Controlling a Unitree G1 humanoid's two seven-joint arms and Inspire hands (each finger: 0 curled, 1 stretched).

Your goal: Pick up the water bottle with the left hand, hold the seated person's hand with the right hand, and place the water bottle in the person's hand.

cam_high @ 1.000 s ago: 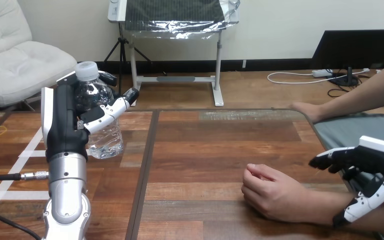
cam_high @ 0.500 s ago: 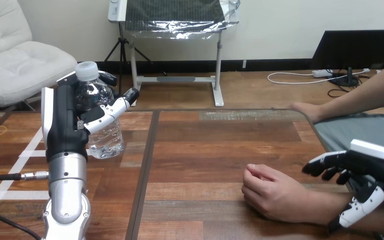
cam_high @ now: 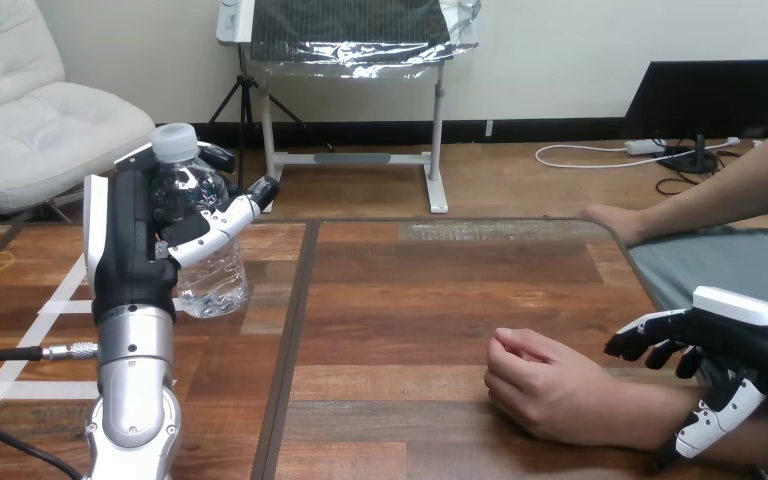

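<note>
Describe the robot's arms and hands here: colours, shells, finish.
The left forearm is a polished silver cylinder with ribbed rings. The left hand has a black body with a white shell along its back. Its fingers are white segments with black tips. The right hand matches it: black, with a white shell on top, dark fingers and a white-plated thumb.

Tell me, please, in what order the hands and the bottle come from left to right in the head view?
Left hand, its fingers curled round the bottle → bottle → person's hand resting on the table → right hand, over the person's forearm.
</note>
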